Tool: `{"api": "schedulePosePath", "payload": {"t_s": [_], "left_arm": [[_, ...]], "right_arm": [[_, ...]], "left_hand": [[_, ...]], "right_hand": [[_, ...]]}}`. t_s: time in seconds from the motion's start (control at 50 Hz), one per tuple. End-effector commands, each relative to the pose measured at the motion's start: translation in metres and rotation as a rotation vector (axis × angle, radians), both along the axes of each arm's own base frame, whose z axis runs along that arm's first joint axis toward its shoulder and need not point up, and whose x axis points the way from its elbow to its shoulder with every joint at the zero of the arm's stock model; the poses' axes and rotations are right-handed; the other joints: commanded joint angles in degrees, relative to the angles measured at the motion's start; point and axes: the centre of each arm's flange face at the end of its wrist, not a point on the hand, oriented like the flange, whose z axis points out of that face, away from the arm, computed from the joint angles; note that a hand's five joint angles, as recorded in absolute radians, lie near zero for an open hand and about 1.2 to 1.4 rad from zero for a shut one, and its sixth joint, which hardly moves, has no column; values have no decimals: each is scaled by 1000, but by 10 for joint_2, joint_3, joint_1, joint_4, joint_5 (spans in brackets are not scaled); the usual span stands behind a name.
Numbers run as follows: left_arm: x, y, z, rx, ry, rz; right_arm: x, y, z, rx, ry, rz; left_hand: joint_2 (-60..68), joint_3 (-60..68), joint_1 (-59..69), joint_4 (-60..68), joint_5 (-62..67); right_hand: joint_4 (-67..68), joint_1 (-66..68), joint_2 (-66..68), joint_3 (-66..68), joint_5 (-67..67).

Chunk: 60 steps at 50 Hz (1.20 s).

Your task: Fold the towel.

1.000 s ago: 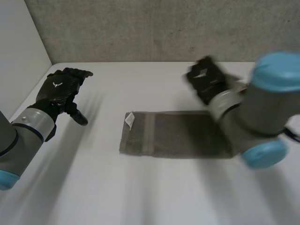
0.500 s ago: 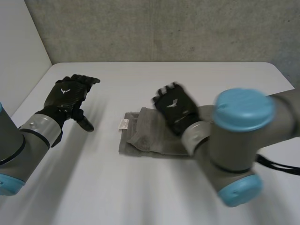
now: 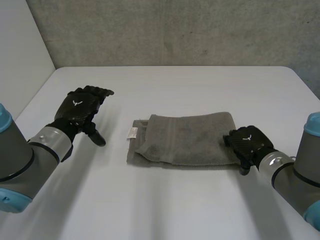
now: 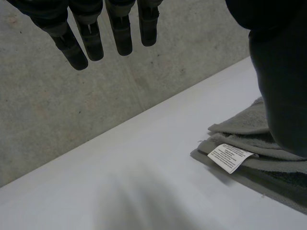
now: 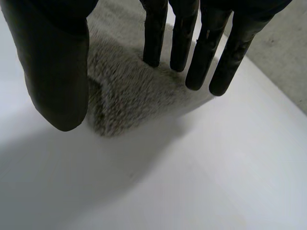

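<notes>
The grey towel [image 3: 185, 140] lies folded over in the middle of the white table, its upper layer ending just short of the left edge. A white label [image 3: 132, 132] sticks out at that left end. My left hand [image 3: 80, 107] hovers open to the left of the towel, clear of it. In the left wrist view its fingers [image 4: 91, 38] hang straight, and the towel's label [image 4: 229, 157] lies beside the thumb. My right hand [image 3: 248, 144] is at the towel's right, folded end. In its own wrist view the fingers [image 5: 180, 38] are straight over the towel's end [image 5: 129, 96], holding nothing.
A concrete wall [image 3: 175, 30] runs along the table's far edge, and a white wall [image 3: 20, 60] stands at the left. Bare table [image 3: 165, 200] stretches in front of the towel and around both hands.
My right hand swept left across the towel, laying its right half over the left, then let go and drew back to the right end. My left hand drifted slightly toward the towel.
</notes>
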Motion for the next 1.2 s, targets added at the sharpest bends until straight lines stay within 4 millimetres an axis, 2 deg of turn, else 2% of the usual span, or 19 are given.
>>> {"api": "schedulePosePath", "payload": {"t_s": [0.02, 0.14, 0.18, 0.3, 0.36, 0.4, 0.46, 0.5, 0.54, 0.62, 0.66, 0.78, 0.84, 0.88, 0.9, 1.0, 1.04, 1.12, 1.2], "left_arm": [[0, 1, -2, 5, -1, -2], [0, 1, -2, 5, -1, -2], [0, 1, -2, 4, -1, 0], [-1, 1, -1, 1, 0, -3], [-3, 2, 4, -13, 3, -9], [-3, 2, 7, -21, 5, -9], [-3, 2, 11, -33, 8, -9], [-3, 1, 20, -60, 15, -6], [-3, 1, 24, -73, 19, -6], [-3, -2, 31, -95, 26, -2], [-2, -6, 36, -104, 48, 30], [-1, -14, 50, -100, 158, 97], [-1, -16, 53, -93, 188, 104], [-3, -20, 56, -78, 238, 102], [-3, -20, 56, -78, 238, 102], [-14, -21, 50, -43, 271, 77], [-26, -17, 47, -26, 274, 43], [-45, -11, 35, 6, 264, 6], [-61, -6, 24, 39, 250, -18]], "right_arm": [[0, -4, -8, 0, 1, -6], [-1, -8, -8, -24, 1, -18], [0, -11, -6, -47, 5, -20], [1, -16, 4, -108, 8, -31], [5, -22, 23, -171, 5, -22], [21, -17, 48, -245, -9, 36], [39, -8, 58, -279, -23, 96], [78, 14, 78, -343, -59, 225], [97, 25, 82, -363, -66, 285], [131, 43, 69, -368, -35, 402], [160, 67, 55, -385, 19, 522], [188, 107, 9, -370, 165, 690], [188, 107, 1, -362, 182, 690], [186, 103, 4, -352, 168, 643], [186, 103, 4, -352, 168, 642], [176, 96, 43, -294, -15, 500], [154, 80, 72, -211, -192, 368], [119, 47, 96, -121, -374, 183], [104, 34, 97, -102, -396, 119]], "left_hand": [[-35, -28, -41, -38, -115], [-35, -28, -41, -38, -115], [-35, -28, -41, -38, -115], [-37, -29, -42, -39, -116], [-37, -29, -42, -39, -116], [-37, -29, -42, -39, -116], [-37, -29, -42, -39, -116], [-37, -29, -42, -39, -116], [-37, -29, -42, -39, -116], [-37, -29, -42, -39, -116], [-37, -29, -42, -39, -116], [-40, -33, -46, -43, -120], [-40, -33, -46, -43, -120], [-37, -30, -43, -39, -116], [-37, -29, -42, -39, -116], [-34, -26, -39, -36, -113], [-32, -24, -37, -34, -111], [-25, -18, -31, -28, -105], [-24, -16, -29, -26, -103]], "right_hand": [[156, 160, 158, 158, 152], [270, 273, 271, 271, 265], [501, 505, 503, 503, 497], [503, 507, 505, 505, 498], [503, 507, 505, 505, 498], [503, 507, 505, 505, 498], [503, 507, 505, 505, 498], [503, 507, 505, 505, 498], [503, 507, 505, 505, 498], [503, 507, 505, 505, 498], [503, 507, 505, 505, 498], [503, 507, 505, 505, 498], [488, 492, 490, 490, 484], [100, 103, 101, 101, 95], [98, 102, 100, 100, 94], [53, 56, 54, 54, 48], [-197, -193, -195, -195, -202], [-197, -193, -195, -195, -202], [-197, -193, -195, -195, -202]]}}
